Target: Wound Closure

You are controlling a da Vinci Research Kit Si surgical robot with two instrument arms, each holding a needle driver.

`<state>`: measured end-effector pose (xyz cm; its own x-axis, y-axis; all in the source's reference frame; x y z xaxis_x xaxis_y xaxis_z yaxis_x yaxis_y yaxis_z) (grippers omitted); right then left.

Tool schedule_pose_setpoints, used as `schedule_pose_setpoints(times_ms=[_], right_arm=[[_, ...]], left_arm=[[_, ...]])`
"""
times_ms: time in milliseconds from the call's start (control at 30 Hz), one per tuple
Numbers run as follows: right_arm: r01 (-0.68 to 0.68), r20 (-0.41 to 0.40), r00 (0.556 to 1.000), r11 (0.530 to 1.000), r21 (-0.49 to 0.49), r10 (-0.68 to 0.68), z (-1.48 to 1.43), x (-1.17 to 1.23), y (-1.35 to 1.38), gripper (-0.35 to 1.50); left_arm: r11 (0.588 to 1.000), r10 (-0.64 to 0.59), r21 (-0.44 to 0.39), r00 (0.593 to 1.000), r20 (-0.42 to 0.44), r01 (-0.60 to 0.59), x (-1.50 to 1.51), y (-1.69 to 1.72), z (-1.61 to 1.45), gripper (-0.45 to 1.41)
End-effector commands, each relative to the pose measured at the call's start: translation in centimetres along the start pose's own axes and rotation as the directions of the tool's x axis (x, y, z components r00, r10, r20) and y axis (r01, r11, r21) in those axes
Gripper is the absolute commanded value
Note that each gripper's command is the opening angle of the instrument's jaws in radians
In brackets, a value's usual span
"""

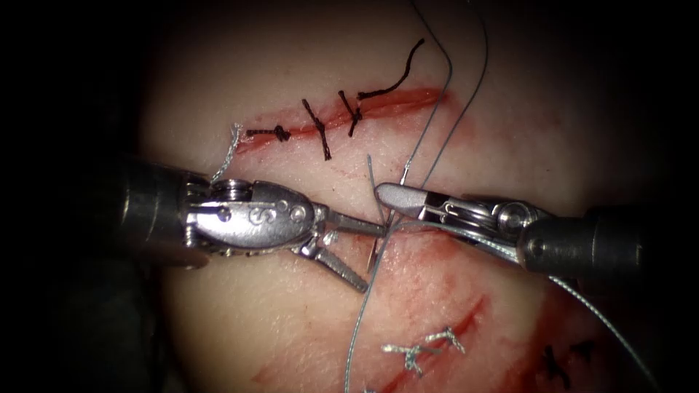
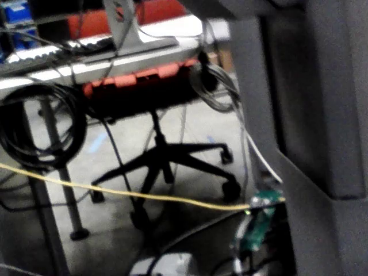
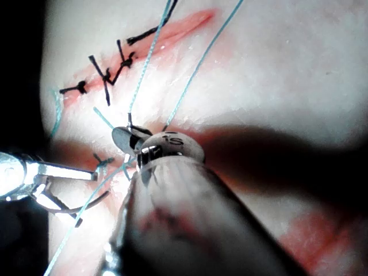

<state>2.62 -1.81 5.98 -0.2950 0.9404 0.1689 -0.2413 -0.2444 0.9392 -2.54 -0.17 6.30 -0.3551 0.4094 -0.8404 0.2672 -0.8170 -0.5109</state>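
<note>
Mid-stitch at frame centre, judging by the layout. Left end effector (image 1: 364, 251) wide open, upper jaw lying against the needle (image 1: 374, 256), gripping nothing. Right end effector (image 1: 397, 198) closed, apparently on the needle, just below the thread (image 1: 429, 131) that rises to the upper edge; exact pinch point hard to make out. Needle standing steeply between the 2 tips, whether lodged in the tissue (image 1: 247, 320) unclear. Upper cut (image 1: 408, 100) carrying 3 dark stitches. Next move calls for a firm hold on the needle body.
</note>
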Motion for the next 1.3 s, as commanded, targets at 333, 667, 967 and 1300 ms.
schedule_pose_setpoints(times_ms=[333, 667, 967, 1300], right_arm=[[0.004, 0.002, 1.000, 1.000, 0.002, -0.004, 0.09, -0.04, 0.01, -0.35], [0.003, 0.001, 1.000, 1.000, 0.001, -0.003, 0.09, -0.07, 0.00, -0.35], [0.000, -0.001, 1.000, 1.000, 0.000, 0.000, 0.11, -0.08, -0.04, -0.35], [0.445, -0.033, 0.895, 0.895, 0.016, -0.445, 0.18, -0.08, -0.21, 1.43]], left_arm=[[1.000, -0.018, -0.015, 0.999, -0.034, 0.017, 0.21, 0.07, -0.01, 0.59], [1.000, -0.012, -0.008, 0.999, -0.047, 0.011, 0.14, 0.03, 0.15, 0.51], [0.995, -0.073, -0.072, 0.997, -0.029, 0.070, -0.06, 0.07, 0.24, -0.37], [0.952, -0.288, -0.152, 0.945, -0.153, 0.265, 0.21, 0.05, 0.07, -0.45]])
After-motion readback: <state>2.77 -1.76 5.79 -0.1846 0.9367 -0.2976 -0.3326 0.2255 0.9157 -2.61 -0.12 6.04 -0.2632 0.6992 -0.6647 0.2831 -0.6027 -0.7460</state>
